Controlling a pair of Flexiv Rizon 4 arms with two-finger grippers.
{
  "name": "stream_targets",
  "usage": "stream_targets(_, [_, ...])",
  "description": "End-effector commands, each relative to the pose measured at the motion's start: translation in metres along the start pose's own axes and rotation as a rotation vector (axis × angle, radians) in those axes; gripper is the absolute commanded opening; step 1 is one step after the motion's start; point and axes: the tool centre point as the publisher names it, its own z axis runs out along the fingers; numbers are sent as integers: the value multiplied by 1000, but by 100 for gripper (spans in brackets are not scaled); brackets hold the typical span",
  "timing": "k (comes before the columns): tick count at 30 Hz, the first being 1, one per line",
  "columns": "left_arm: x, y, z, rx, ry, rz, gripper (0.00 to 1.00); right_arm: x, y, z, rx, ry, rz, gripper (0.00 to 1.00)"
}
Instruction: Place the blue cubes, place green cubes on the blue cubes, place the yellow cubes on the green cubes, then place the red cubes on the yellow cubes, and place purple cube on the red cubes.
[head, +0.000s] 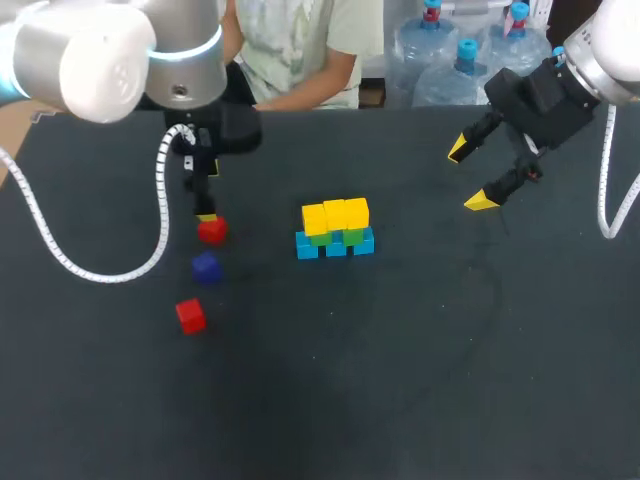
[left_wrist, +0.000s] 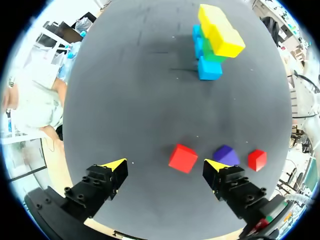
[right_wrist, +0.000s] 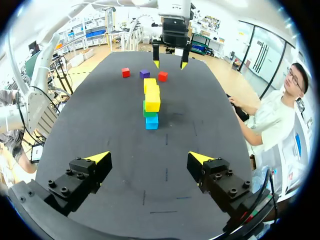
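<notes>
Mid-table stands a stack: a row of blue cubes (head: 335, 247), green cubes (head: 336, 237) on them, yellow cubes (head: 336, 214) on top. To its left lie a red cube (head: 212, 231), a purple cube (head: 206, 267) and a second red cube (head: 190, 315). My left gripper (head: 203, 205) hangs open just over the first red cube (left_wrist: 182, 158), which shows between its fingers, untouched and nearer one tip; the purple cube (left_wrist: 226, 155) lies just outside that tip. My right gripper (head: 470, 176) is open and empty at the back right, far from the stack (right_wrist: 151, 102).
A person sits behind the table's far edge, not reaching over it. The dark tabletop (head: 420, 350) is bare in front of and to the right of the stack. The left arm's white cable (head: 160, 200) loops down over the left part of the table.
</notes>
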Motion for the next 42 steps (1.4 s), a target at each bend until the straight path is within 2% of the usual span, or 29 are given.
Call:
stream_targets(1, [1, 12, 11, 33, 8, -10, 100, 0, 0, 0, 0, -1, -1, 100])
stream_targets(11, [13, 2, 24, 37, 5, -37, 100, 0, 0, 0, 0, -1, -1, 100])
stream_targets(17, [13, -5, 29, 10, -17, -9, 100, 0, 0, 0, 0, -1, -1, 100])
stream_targets(24, [9, -5, 33, 24, -24, -3, 100, 0, 0, 0, 0, -1, -1, 100])
stream_targets(31, [5, -11, 29, 6, -25, -11, 100, 0, 0, 0, 0, -1, -1, 100])
stream_targets(38, [2, -5, 6, -60, -8, 17, 100, 0, 0, 0, 0, -1, -1, 100])
stream_targets(42, [0, -4, 0, -68, 7, 38, 100, 0, 0, 0, 0, -1, -1, 100])
